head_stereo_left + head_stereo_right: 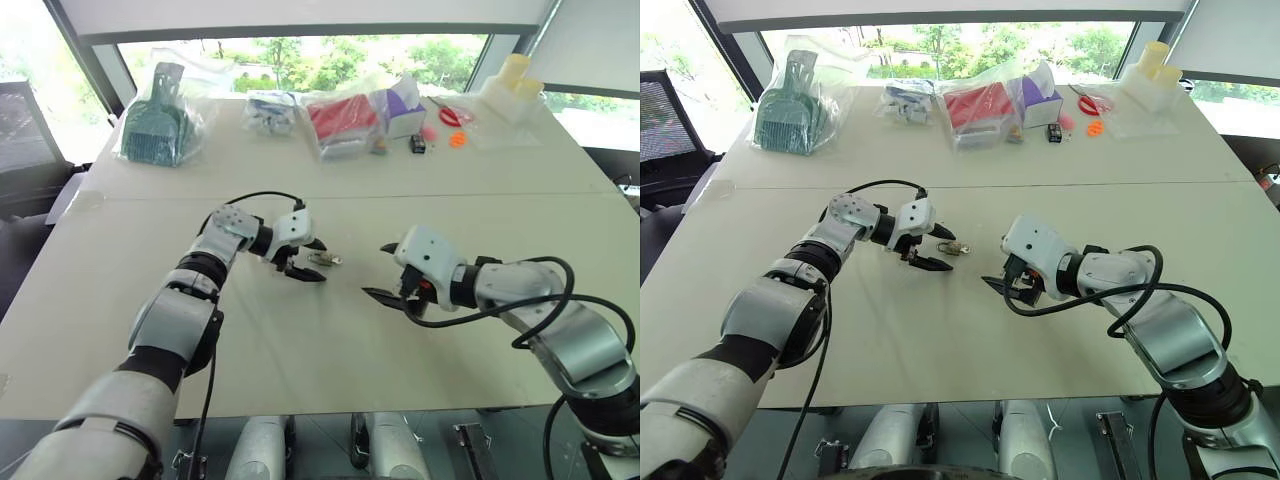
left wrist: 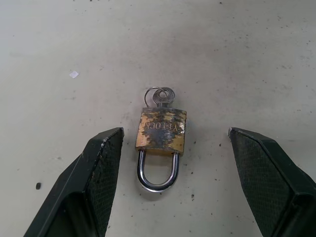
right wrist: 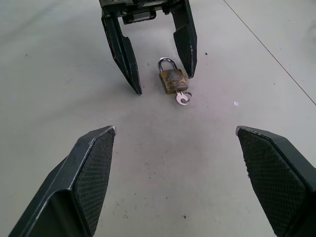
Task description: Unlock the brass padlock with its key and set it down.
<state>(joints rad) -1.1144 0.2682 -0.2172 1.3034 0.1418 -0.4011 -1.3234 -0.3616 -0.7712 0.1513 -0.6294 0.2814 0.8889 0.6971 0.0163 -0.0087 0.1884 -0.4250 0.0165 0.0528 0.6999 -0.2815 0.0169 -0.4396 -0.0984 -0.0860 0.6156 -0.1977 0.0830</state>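
1. The brass padlock point(image 1: 325, 260) lies flat on the pale table point(image 1: 470, 200), near the centre of the left eye frame and a little below the middle.
2. Its long axis runs almost level across that frame. The steel shackle point(image 2: 158, 170) points to frame left, toward the left gripper. The key point(image 2: 160, 96) sticks out of the opposite end on its ring and points to frame right.
3. Both legs of the shackle meet the body.
4. The left gripper point(image 1: 946, 250), just left of centre, is spread wide and holds nothing. It straddles the shackle end without touching the lock.
5. The right gripper point(image 1: 377, 270), just right of centre, is also spread wide and empty. It faces the key end with bare table between.
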